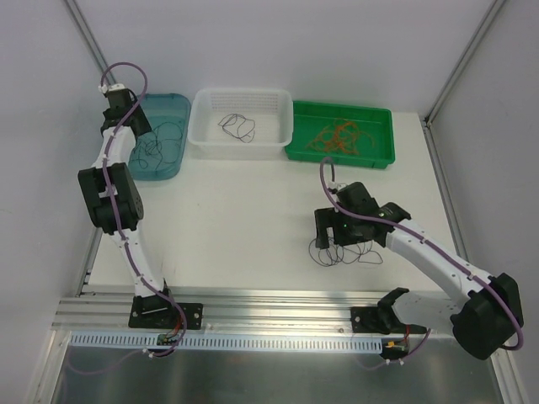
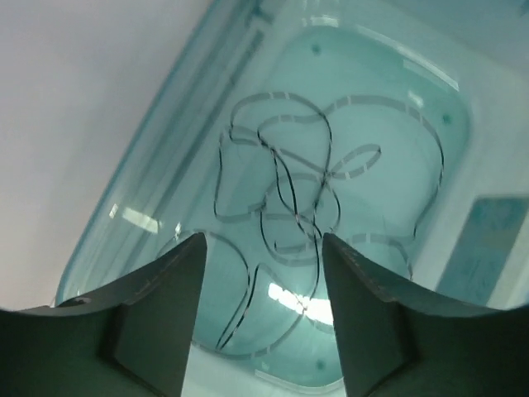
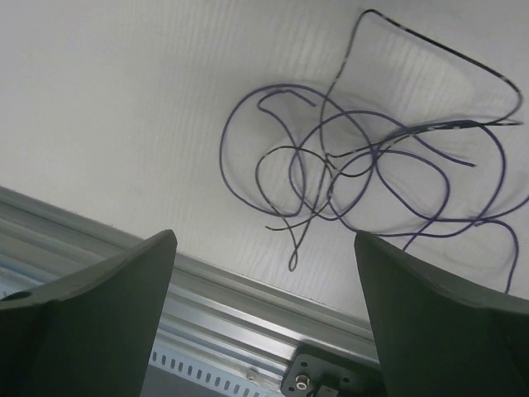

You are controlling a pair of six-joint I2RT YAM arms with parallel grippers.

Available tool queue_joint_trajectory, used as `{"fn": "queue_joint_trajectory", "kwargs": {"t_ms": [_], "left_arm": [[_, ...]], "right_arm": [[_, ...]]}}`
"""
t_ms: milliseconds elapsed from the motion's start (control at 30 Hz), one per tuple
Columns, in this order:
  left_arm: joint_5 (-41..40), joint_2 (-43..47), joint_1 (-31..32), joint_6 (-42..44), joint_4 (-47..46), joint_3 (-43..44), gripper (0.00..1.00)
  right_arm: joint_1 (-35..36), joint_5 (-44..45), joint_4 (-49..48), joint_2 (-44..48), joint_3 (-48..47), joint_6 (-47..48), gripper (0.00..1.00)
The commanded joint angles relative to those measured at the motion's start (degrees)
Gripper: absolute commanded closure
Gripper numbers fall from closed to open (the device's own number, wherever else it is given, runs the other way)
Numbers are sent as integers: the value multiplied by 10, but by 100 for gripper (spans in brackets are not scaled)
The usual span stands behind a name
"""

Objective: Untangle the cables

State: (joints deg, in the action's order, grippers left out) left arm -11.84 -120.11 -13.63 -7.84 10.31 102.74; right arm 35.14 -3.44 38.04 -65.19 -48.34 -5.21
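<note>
A tangle of thin purple and black cables (image 1: 341,251) lies on the white table near its front edge. In the right wrist view the cables (image 3: 364,165) form curly loops just beyond my fingers. My right gripper (image 1: 335,229) hovers over the tangle, open and empty (image 3: 264,240). My left gripper (image 1: 118,109) is open and empty above the blue tray (image 1: 184,126). In the left wrist view (image 2: 263,240) it looks down at thin dark cables (image 2: 285,178) lying loose in the tray (image 2: 388,74).
A white basket (image 1: 242,92) at the back middle holds a black cable (image 1: 237,126). A green tray (image 1: 381,126) at the back right holds orange-red cables (image 1: 335,135). An aluminium rail (image 1: 278,307) runs along the front edge, also in the right wrist view (image 3: 231,306).
</note>
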Motion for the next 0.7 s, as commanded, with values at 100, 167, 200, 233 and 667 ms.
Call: {"fn": "queue_joint_trajectory", "kwargs": {"t_ms": [100,167,200,233,667], "left_arm": [[117,187,2,-66,14,-110,16],[146,254,16,-67,16,-147,6],[156,278,22,-65,21,-184,3],[167,304,31,-61,21,-204,2],[336,692,200,-94,62,-500,1]], "right_arm": [[-77,78,40,29,-6,-49,7],[-112,84,35,41,10,-56,8],[-123,82,31,45,16,-59,9],[-133,75,23,44,21,-60,8],[-90,-35,-109,-106,53,-76,16]]}}
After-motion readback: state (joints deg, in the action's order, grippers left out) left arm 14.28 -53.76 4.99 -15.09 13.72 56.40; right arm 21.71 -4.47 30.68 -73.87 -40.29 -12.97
